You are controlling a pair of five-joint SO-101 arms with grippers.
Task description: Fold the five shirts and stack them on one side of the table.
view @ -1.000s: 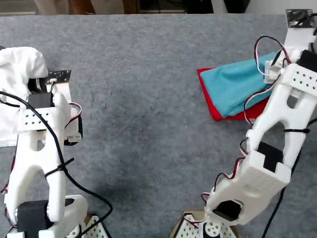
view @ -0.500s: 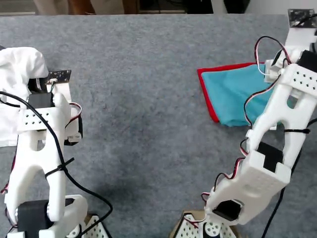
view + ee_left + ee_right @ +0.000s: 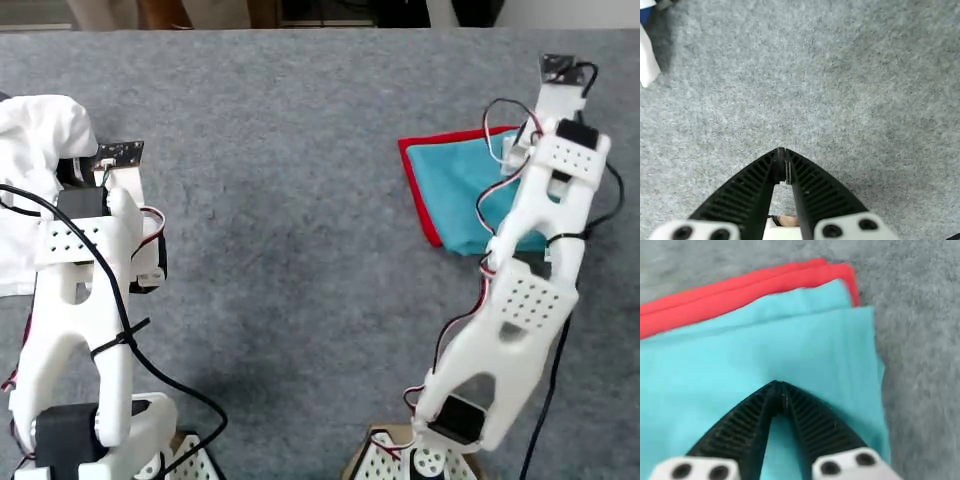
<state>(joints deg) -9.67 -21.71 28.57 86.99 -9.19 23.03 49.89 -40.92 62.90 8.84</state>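
Open room: the middle of the table [image 3: 300,150] is bare grey felt between the two arms, from its near edge to its far edge; the white shirts [image 3: 35,130] lie bunched at the left edge.

The teal shirt [image 3: 455,185] lies folded flat on the red shirt [image 3: 740,295] near the far right corner; red shows as a thin border along its left and far sides.

Left gripper [image 3: 781,160] sits over bare felt, tips pressed together, holding nothing; right gripper [image 3: 776,390] hangs over the teal shirt, tips likewise together, no cloth between them.

Change: one second ago the teal shirt lay skewed on the red; now it lies square on it. The right arm has swung inward and lowered toward the teal shirt; the left arm is unmoved.

Orientation: the stack's left side runs slightly oblique to the table's edges; the arm covers its right part, so we cannot tell the long axis.
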